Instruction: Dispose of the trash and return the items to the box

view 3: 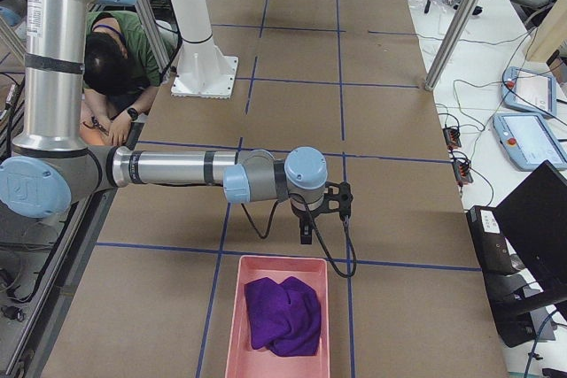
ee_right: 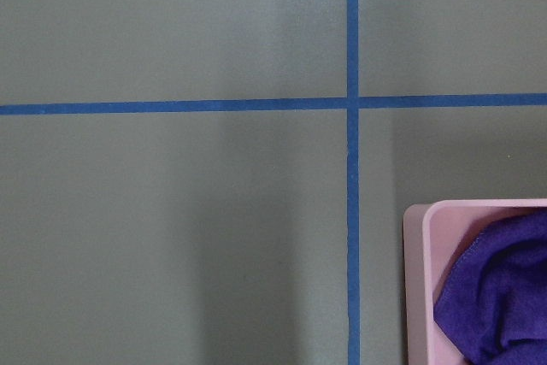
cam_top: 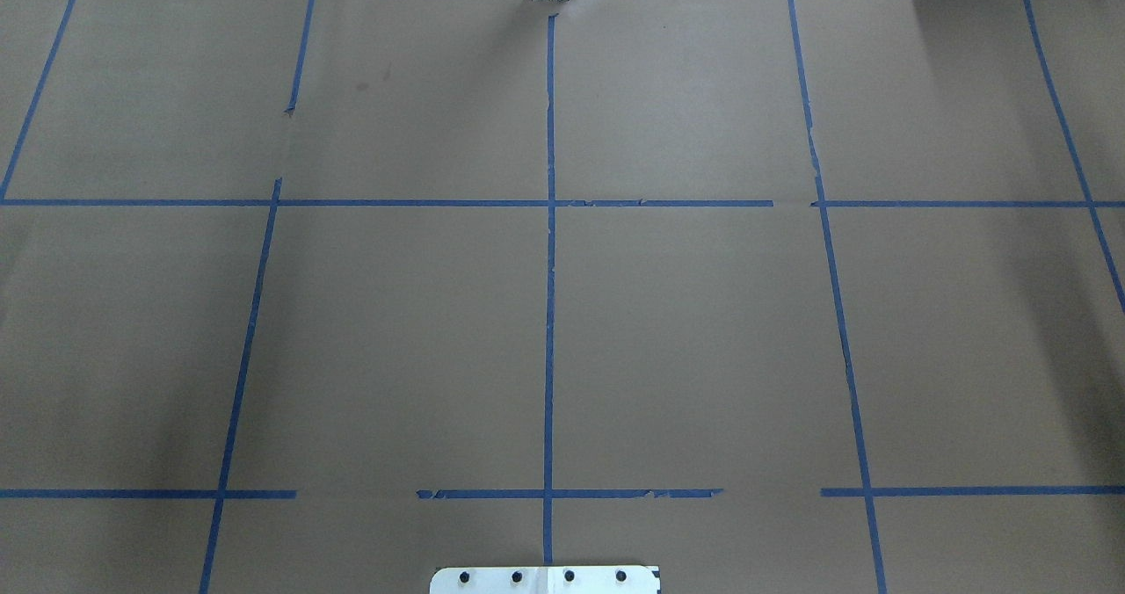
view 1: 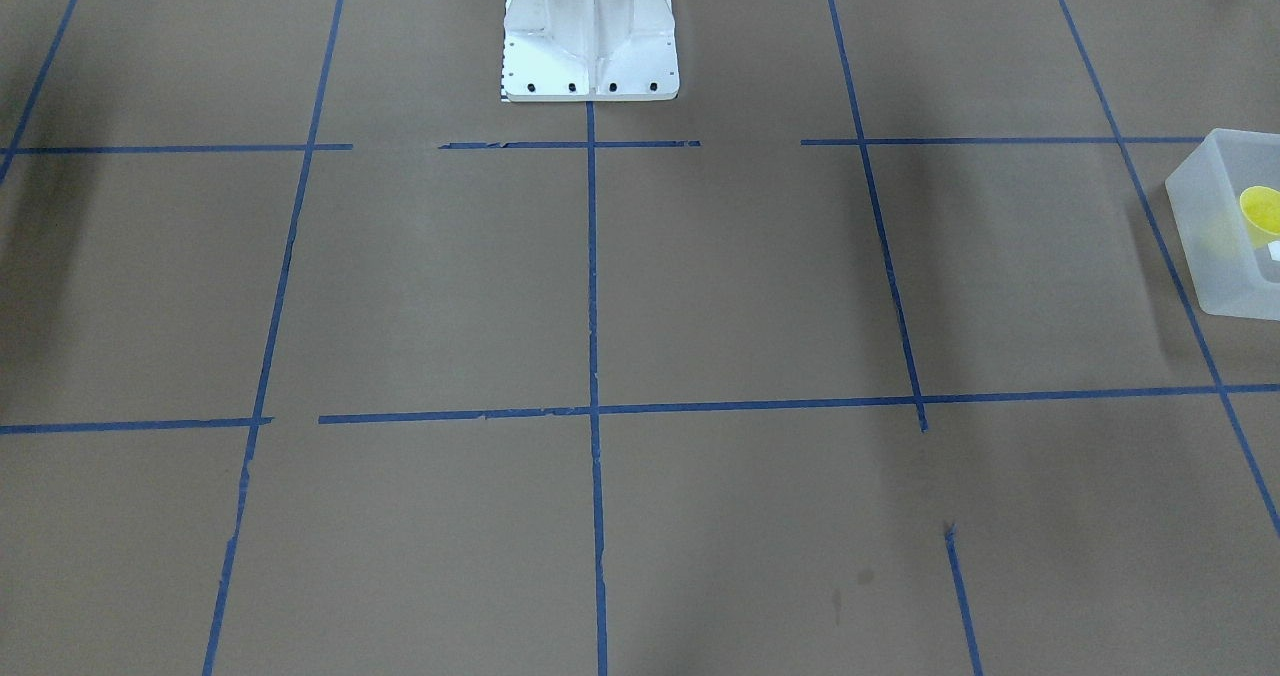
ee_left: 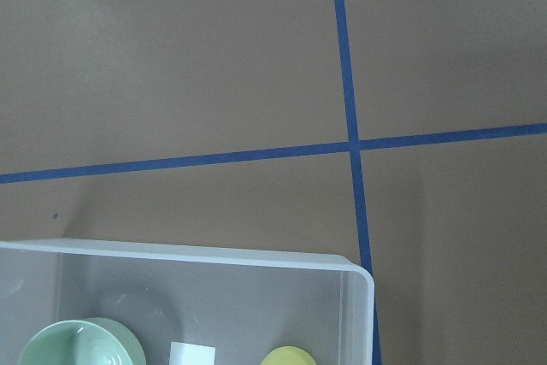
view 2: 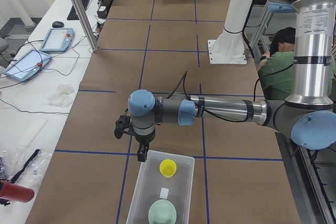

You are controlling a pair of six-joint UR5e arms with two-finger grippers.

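The frosted-white box (view 2: pixel 171 153) stands at the table's left end, and also shows in the front view (view 1: pixel 1215 256) and the left wrist view (ee_left: pixel 214 256). Inside it lie the yellow cup (view 2: pixel 168 168), the mint-green bowl (view 2: pixel 162 213) and a small white label (view 2: pixel 164 193). The cup (ee_left: pixel 288 356) and bowl (ee_left: pixel 81 344) show at the left wrist view's bottom edge. My left gripper (view 2: pixel 142 153) hangs just outside the box's inner end. My right gripper (view 3: pixel 306 235) hangs above the table, short of the pink tray. I cannot tell whether either is open or shut.
A pink tray (view 3: pixel 232 325) with a crumpled purple cloth (view 3: pixel 283 314) stands at the table's right end, and shows in the right wrist view (ee_right: pixel 419 297). The white robot pedestal (view 1: pixel 590 31) stands at the table's back edge. A person (view 3: pixel 111 50) crouches behind it.
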